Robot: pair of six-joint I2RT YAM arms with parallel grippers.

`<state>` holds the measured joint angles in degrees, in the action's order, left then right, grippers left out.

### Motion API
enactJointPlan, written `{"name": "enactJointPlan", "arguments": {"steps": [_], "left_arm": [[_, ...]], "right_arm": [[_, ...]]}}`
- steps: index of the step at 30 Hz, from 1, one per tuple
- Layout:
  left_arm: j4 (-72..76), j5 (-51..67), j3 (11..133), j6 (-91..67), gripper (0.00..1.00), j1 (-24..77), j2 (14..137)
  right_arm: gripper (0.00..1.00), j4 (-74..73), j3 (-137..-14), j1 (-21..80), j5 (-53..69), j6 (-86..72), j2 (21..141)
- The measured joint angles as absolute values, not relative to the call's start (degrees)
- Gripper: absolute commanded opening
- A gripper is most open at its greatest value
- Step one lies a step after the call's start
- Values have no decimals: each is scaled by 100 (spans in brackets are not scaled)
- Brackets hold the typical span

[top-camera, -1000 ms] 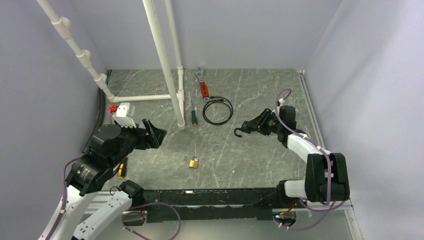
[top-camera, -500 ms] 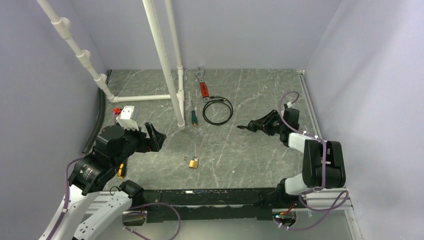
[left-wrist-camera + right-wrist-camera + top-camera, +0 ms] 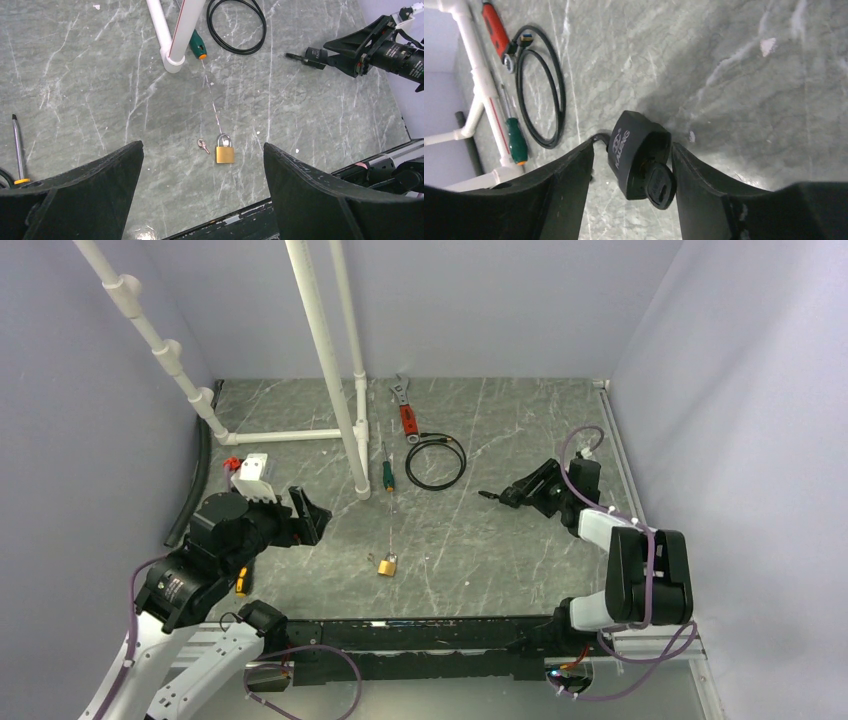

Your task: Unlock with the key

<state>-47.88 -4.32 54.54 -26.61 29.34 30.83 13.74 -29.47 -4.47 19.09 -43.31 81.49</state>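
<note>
A black padlock (image 3: 636, 150) sits between the fingers of my right gripper (image 3: 631, 160). A key with a black head (image 3: 660, 186) is in its keyhole. The padlock leans on the right finger, with a gap to the left finger, so the jaws stand open around it. In the top view the right gripper (image 3: 507, 495) is low over the table at the right. My left gripper (image 3: 202, 146) is open and empty, high above a brass padlock (image 3: 225, 152) and a small loose key (image 3: 202, 145). The brass padlock (image 3: 387, 564) lies front centre.
A white pipe frame (image 3: 355, 440) stands at the back left. A green-handled screwdriver (image 3: 387, 472), a black cable loop (image 3: 436, 460) and a red wrench (image 3: 406, 412) lie behind the middle. A yellow-handled screwdriver (image 3: 241, 580) lies by the left arm.
My right gripper has drawn back to the right and come down with the black padlock between its fingers. My left gripper has pulled back slightly toward its base.
</note>
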Motion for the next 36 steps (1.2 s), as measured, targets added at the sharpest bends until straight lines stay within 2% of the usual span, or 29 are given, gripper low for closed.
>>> {"name": "enactJointPlan", "arguments": {"steps": [5, 10, 12, 18, 21, 26, 31, 36], "left_arm": [[-4786, -432, 5454, -2661, 94, 2934, 3083], [-4788, -432, 5454, -2663, 93, 2934, 3083], [-4786, -429, 5454, -2663, 93, 2934, 3085], [-4786, -440, 5400, -2832, 89, 2934, 3107], [-4783, -454, 5284, -3105, 84, 2934, 3260], [-4781, -373, 5019, -3518, 78, 2934, 4104], [-4676, -318, 4740, -3776, 67, 2934, 4777], [-4436, -248, 4600, -3946, 61, 3048, 5470]], "right_arm": [[68, 1190, -2884, -447, 1752, -4305, 7902], [83, 947, -2877, -447, 1531, -4303, 7629], [86, 902, -2829, -447, 1463, -4329, 7402], [88, 604, -2696, -257, 1133, -4287, 6316], [88, 246, -2777, 233, 808, -4088, 5863], [87, -495, -3170, 1625, 115, -3699, 5522], [86, -888, -3481, 2963, -449, -3636, 5697], [86, -1013, -3599, 3621, -742, -3638, 6055]]}}
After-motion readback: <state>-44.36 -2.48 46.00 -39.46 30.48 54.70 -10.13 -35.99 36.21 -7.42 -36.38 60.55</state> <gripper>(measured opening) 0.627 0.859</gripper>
